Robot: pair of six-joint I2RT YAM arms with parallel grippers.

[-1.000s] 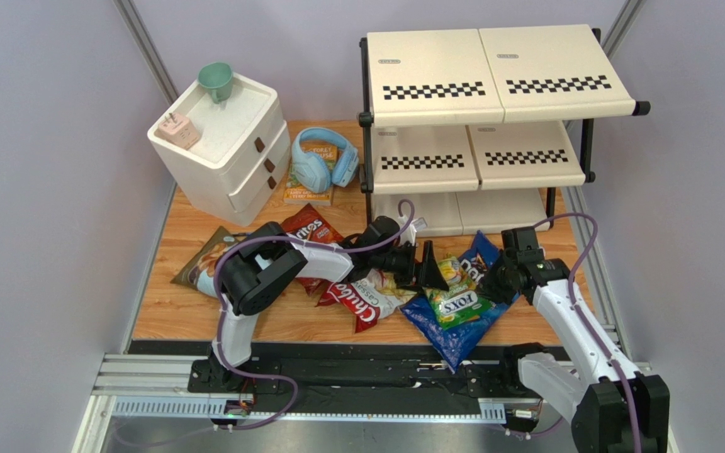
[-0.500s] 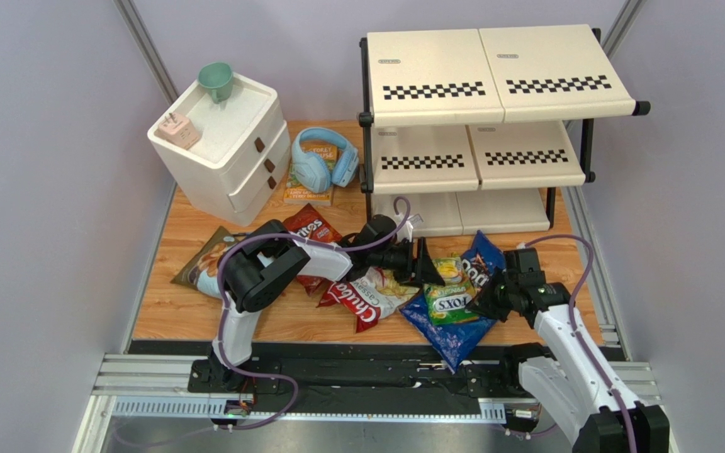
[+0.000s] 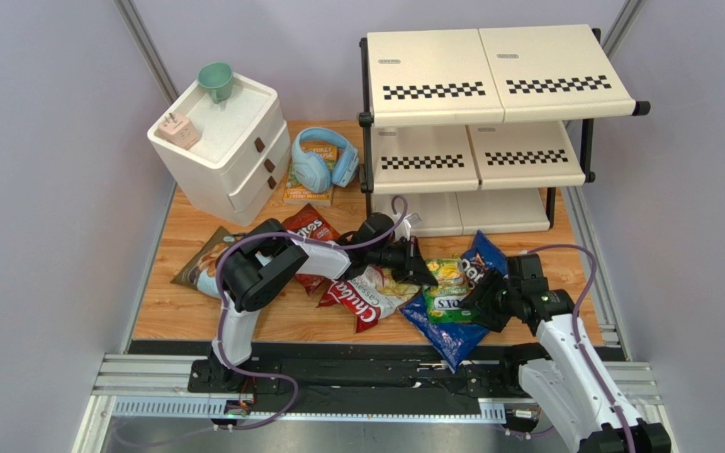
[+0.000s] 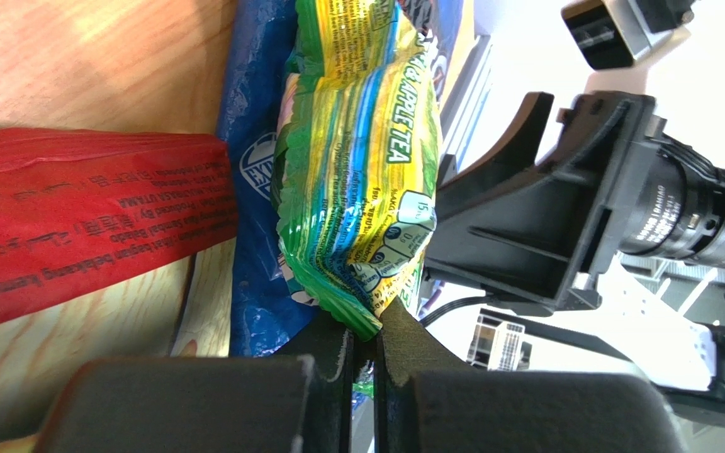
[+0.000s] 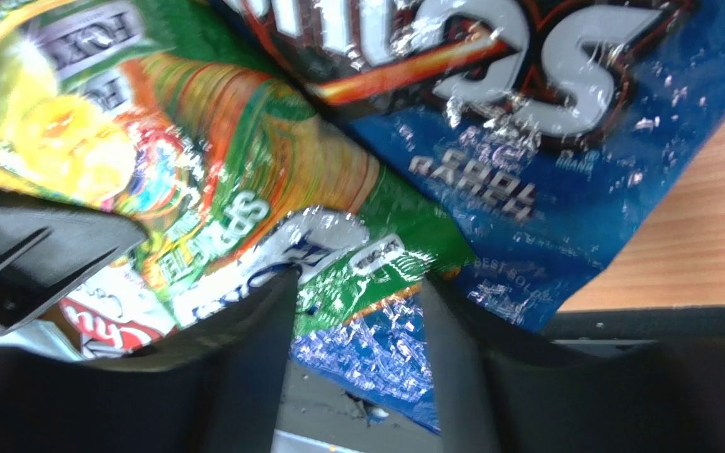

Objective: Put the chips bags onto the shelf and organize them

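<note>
The small green-yellow chips bag (image 3: 449, 288) lies on the blue Doritos bag (image 3: 459, 338) near the table's front. My left gripper (image 3: 420, 271) is shut on its left edge; in the left wrist view the jaws (image 4: 364, 340) pinch the bag's green crimped seam (image 4: 366, 160). My right gripper (image 3: 478, 307) is open at the bag's right end, whose green foil (image 5: 243, 160) lies loose between the fingers (image 5: 357, 293). The white-and-red bag (image 3: 368, 297), the red Doritos bag (image 3: 308, 226) and the pale-blue bag (image 3: 201, 264) lie to the left. The cream shelf (image 3: 499, 75) stands behind, its boards bare.
A white three-drawer cabinet (image 3: 224, 142) with a green cup (image 3: 215, 80) stands at the back left. Blue headphones (image 3: 324, 156) rest on an orange book (image 3: 305, 189) beside the shelf's black poles. The rail (image 3: 338, 377) runs along the near edge.
My left gripper has closed on the green-yellow bag's left edge. My right gripper has opened and drawn back toward the near edge, letting go of the bag's right end.
</note>
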